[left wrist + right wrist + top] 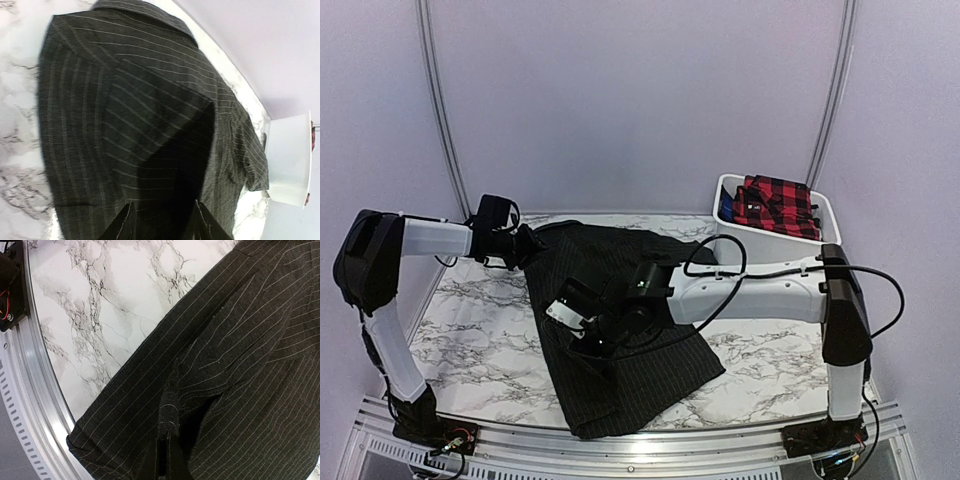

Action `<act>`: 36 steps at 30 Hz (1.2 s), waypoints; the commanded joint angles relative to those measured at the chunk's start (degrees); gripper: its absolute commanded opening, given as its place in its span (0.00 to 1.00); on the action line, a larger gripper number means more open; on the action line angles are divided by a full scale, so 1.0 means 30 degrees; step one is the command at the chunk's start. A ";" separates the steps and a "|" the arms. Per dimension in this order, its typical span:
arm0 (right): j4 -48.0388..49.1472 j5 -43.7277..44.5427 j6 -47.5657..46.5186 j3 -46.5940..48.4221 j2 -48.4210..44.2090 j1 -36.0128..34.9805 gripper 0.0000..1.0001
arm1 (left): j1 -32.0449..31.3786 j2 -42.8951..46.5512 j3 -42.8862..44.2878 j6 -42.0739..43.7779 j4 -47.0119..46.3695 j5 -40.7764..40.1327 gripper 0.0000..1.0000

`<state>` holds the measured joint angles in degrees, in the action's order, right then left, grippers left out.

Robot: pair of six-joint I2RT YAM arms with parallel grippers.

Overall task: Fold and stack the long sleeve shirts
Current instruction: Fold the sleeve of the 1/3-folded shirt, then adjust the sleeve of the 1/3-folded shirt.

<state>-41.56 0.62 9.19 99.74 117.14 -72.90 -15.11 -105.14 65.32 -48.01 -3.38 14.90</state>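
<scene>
A black long sleeve shirt (650, 375) with fine pale pinstripes lies spread across the middle of the marble table (480, 310). My left gripper (528, 245) hovers at its far left edge, near the collar. In the left wrist view, the left gripper (164, 202) is open over the cloth (125, 100), with nothing pinched between the fingers. My right gripper (582, 335) reaches across to the shirt's near left part. In the right wrist view it (165, 439) is shut on a raised ridge of the pinstriped cloth (169, 405). A red-and-black plaid shirt (775, 205) lies in a bin.
The white bin (830, 215) holding the plaid shirt stands at the back right corner, also visible as a white bin (290, 160) in the left wrist view. A metal rail (30, 405) runs along the table's near edge. Pale curtain walls enclose the back and sides.
</scene>
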 commanded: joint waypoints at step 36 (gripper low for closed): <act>0.9806 -0.3251 0.7241 -1.0882 -0.4399 0.1254 0.33 | -0.8955 1.4126 -1.4429 -0.1878 0.3213 -0.0087 0.42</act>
<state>-20.32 -7.81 26.85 68.66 106.04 -69.17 -38.15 -67.05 25.78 -48.82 2.98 17.93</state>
